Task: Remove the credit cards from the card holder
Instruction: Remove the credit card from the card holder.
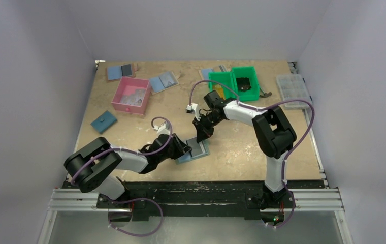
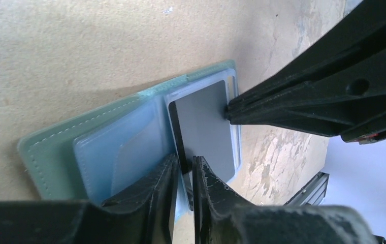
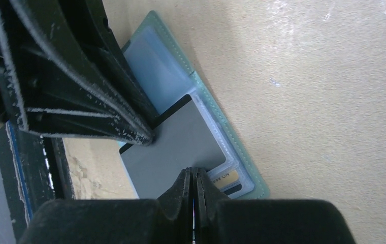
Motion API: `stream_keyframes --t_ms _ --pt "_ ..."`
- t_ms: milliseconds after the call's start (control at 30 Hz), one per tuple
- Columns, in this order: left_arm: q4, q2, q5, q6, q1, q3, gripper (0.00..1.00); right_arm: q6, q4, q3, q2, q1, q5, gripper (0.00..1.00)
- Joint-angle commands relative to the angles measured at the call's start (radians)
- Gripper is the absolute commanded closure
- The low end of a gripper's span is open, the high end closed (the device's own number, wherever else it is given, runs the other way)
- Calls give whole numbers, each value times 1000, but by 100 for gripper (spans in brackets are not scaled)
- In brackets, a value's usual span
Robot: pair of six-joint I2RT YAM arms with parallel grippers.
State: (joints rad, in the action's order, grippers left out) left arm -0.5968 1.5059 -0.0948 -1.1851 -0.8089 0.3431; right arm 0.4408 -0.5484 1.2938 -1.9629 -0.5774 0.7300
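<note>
**One card still in its pocket, at least one more waiting**

We judge the task to be in its first draw. The card holder (image 2: 54,147) lies open on the table (image 1: 242,147), between the two arms and towards the near edge, with its pale blue inside facing up. A grey card (image 2: 203,127) sits in one pocket, hardly out of it. The left gripper (image 2: 183,170) has its jaws nearly together, nipping the card's free edge. The right gripper (image 3: 193,175) has its jaws pressed together, with the tips set against the card's far edge by the pocket. We cannot tell whether they grip anything.

The open holder's long axis runs roughly left to right across the table, slightly skewed. The card seems to lie crosswise to it, long side along the fold, with its free end pointing left, towards the fold.

The next move calls for a straight pull along that line while the holder is pinned, or we think the holder will drag along. A yellowish card (image 3: 231,177) sits tucked in the same pocket.
</note>
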Motion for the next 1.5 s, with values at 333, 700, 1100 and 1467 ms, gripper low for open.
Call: stream_keyframes --t_ms 333,700,1100,1467 --pt "-202 -42 14 6 41 -129 100 -43 -9 -12 -19 0 -72 92" --pt "-255 -128 113 112 60 -177 100 28 -28 -21 37 13 18 76" --pt "-284 -164 170 321 59 -188 100 101 -59 -28 128 37 188 57" --pt "-324 -90 175 323 60 -173 100 7 -15 -39 54 23 155 63"
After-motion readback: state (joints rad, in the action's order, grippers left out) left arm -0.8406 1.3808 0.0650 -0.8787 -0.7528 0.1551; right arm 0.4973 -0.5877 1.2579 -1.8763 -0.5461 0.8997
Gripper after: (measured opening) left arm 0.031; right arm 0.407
